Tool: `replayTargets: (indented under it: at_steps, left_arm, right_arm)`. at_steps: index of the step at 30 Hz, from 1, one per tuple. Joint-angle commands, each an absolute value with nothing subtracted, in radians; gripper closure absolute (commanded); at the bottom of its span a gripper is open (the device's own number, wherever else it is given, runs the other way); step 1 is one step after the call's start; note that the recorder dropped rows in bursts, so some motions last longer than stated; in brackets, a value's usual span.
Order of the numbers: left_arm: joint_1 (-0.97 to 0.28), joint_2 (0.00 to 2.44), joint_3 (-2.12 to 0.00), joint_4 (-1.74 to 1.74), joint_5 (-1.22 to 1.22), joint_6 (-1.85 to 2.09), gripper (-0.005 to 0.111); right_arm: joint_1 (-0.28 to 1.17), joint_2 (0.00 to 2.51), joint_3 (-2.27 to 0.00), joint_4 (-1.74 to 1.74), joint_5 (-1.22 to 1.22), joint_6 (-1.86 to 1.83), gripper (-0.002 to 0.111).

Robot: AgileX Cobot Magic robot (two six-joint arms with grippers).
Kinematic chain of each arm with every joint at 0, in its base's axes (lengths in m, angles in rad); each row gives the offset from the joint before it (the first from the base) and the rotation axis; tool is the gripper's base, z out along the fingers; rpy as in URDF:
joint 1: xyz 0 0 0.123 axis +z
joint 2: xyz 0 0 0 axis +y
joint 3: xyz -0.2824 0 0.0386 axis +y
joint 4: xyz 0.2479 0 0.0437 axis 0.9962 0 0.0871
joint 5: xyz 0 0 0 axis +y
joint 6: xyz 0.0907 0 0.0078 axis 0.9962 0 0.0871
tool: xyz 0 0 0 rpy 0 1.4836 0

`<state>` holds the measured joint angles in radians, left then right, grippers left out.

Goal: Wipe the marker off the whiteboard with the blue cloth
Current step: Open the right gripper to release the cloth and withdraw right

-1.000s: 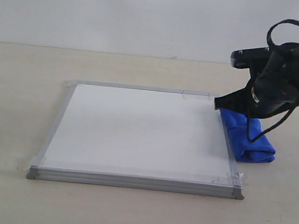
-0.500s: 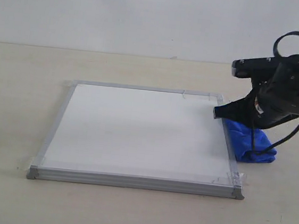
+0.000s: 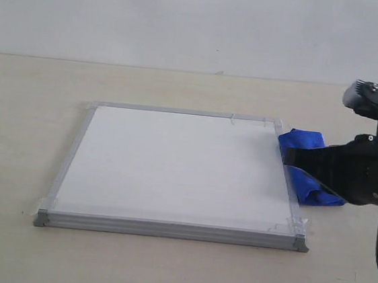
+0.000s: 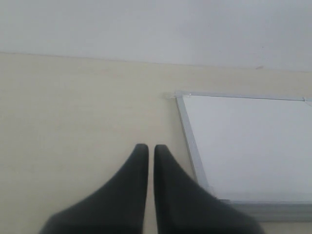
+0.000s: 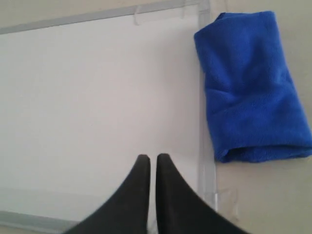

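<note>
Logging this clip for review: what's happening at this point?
Nothing is being held. The blue cloth lies folded on the table beside the whiteboard, along its right edge. The right gripper is shut and empty, close to that edge and the cloth. The left gripper is shut too, over the table off the board's left side. The board's surface looks blank white in every view.

The blue cloth point(image 3: 303, 141) lies just beside the whiteboard point(image 3: 173, 167), partly behind the right hand point(image 3: 291, 157).
</note>
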<state>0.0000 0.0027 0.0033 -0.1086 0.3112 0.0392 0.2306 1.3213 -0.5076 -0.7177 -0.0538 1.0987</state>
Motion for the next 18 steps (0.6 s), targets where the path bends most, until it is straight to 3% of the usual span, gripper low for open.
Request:
replayTargets:
  at_steps: [1,18]
  left_arm:
    - [-0.001,0.000,0.000,-0.115,0.306,0.046,0.102]
    - [-0.001,0.000,0.000,-0.115,0.306,0.046,0.102]
  right_arm:
    - [0.229,1.200,-0.394,-0.709,-0.145,1.179,0.108]
    - [0.229,1.147,-0.372,-0.713,-0.144,1.177,0.108]
